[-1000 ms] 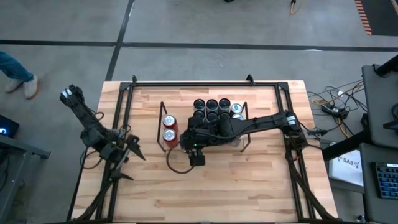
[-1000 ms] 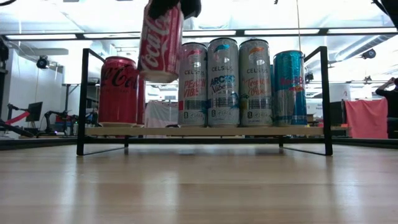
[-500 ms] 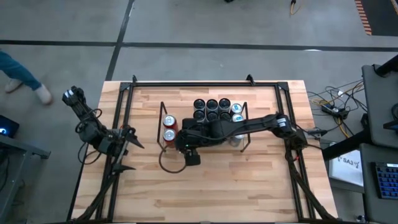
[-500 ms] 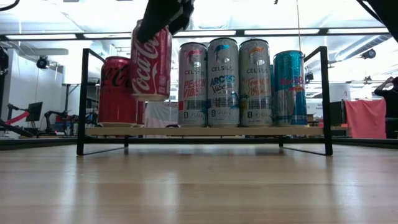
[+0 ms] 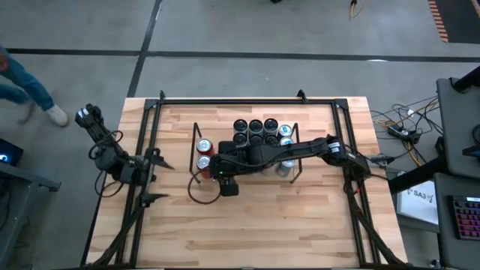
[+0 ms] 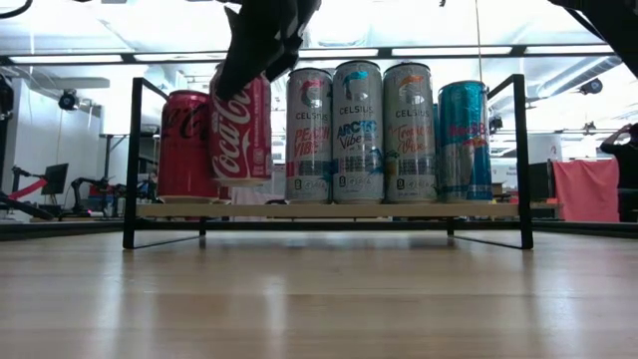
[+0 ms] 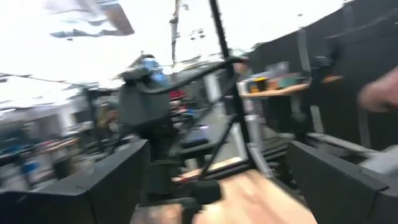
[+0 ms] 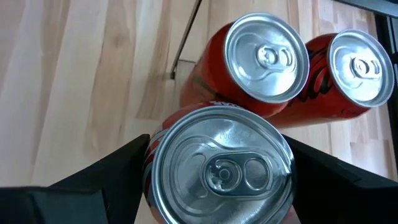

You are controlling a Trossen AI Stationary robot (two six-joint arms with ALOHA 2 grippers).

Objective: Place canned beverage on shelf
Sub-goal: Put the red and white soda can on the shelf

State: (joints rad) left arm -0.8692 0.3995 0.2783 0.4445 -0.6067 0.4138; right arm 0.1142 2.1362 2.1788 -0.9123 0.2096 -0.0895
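My right gripper [image 5: 219,163] is shut on a red Coca-Cola can [image 6: 240,130] and hangs over the left part of the shelf [image 6: 329,210], a low wire-framed rack with a wood base. The can hangs between two red cans [image 5: 202,153] on the shelf's left end and the tall slim cans [image 6: 357,130]. In the right wrist view its silver top [image 8: 222,165] sits between the dark fingers, with the two red cans [image 8: 267,56] beyond. My left gripper [image 5: 156,180] waits open at the table's left edge. My right gripper pinches the can's upper wall [image 8: 155,152] between its two fingers, one on each side just under the rim. The fingers slant down from above, from the table's right. The can hangs nearly upright, a little tilted, its bottom [image 6: 239,179] just above the shelf base.
Tall dark-topped cans [image 5: 255,131] and a blue can [image 6: 464,140] fill the shelf's middle and right. The black tubular frame [image 5: 247,100] runs round the table. A person's legs [image 5: 30,90] show on the floor beyond the table's far left corner.
My right gripper has gone down and toward the table's left edge with the red can. The can has sunk from about half a can's height up to just over the shelf base, beside the red cans. My left gripper has swung a little toward the table's far side.
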